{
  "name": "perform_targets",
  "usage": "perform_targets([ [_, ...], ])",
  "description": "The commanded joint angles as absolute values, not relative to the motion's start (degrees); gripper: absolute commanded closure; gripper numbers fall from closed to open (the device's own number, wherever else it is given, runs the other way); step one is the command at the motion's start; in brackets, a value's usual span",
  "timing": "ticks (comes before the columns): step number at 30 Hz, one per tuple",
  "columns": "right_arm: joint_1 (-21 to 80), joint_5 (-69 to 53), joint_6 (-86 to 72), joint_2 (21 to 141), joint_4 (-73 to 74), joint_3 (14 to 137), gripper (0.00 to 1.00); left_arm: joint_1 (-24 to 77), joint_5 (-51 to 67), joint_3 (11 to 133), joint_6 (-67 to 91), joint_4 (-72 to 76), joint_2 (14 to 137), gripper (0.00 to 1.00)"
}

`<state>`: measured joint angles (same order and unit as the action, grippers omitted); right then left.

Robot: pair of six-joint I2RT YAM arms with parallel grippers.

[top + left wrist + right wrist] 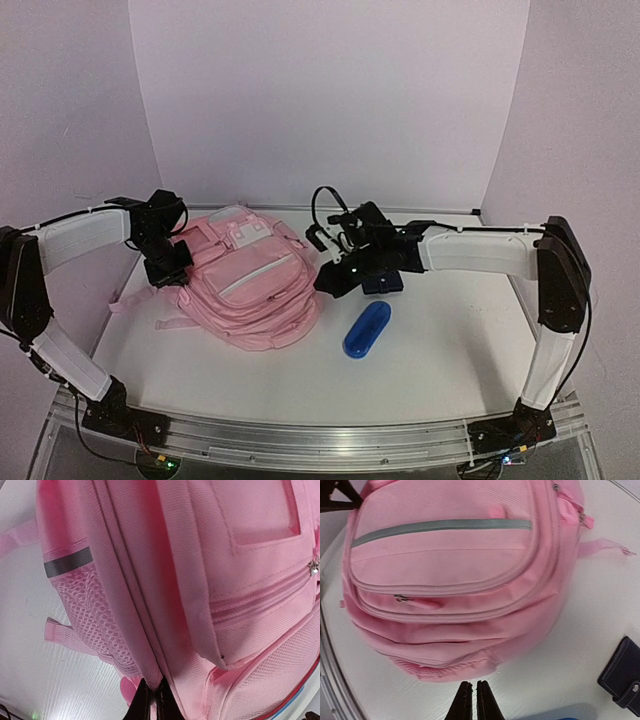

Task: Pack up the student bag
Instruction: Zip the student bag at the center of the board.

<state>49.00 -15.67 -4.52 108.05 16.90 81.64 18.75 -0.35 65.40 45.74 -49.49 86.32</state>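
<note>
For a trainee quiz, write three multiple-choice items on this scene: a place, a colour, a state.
1. Where is the blue case relative to the student bag? A) on top of it B) beside it on the table C) under it
2. What colour is the stripe on the bag's front? A) yellow B) grey C) black
3. How do the left gripper's fingers stand? A) closed together B) spread wide C) out of view
Answers: 1 B, it lies on bare table next to the bag; 2 B, the right wrist view shows grey; 3 A, the left wrist view shows them pressed together.
</note>
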Motion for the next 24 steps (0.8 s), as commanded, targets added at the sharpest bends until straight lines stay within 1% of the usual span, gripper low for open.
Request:
perform_targets([
  [1, 49.61, -21.55, -0.75, 107.61, 16.79, 84.12, 0.6, 18.59, 0.67, 68.94, 39.42, -48.13, 84.67, 0.99],
  [4, 49.58, -25.0, 2.23, 108.45, 16.89, 85.83, 0.49, 18.57, 3.58, 66.84, 39.57, -46.6, 83.42, 0.99],
  [7, 49.58, -28.6, 2.29, 112.0, 16.94, 89.34, 0.43, 18.55, 4.54, 65.62, 39.8, -45.84, 82.51, 0.98],
  [10, 49.57, -29.35, 3.54, 115.92, 17.06, 93.26, 0.41, 18.56, 4.99, 65.54, 39.44, -45.77, 82.01, 0.98],
  [15, 49.62, -30.87, 4.69, 120.96, 17.58, 97.42, 0.41, 18.55, 5.18, 66.66, 38.58, -46.59, 82.43, 0.98],
  [24, 49.59, -31.49, 4.19, 125.28, 17.8, 98.44, 0.42, 18.58, 4.87, 67.04, 37.85, -47.28, 81.95, 0.98],
])
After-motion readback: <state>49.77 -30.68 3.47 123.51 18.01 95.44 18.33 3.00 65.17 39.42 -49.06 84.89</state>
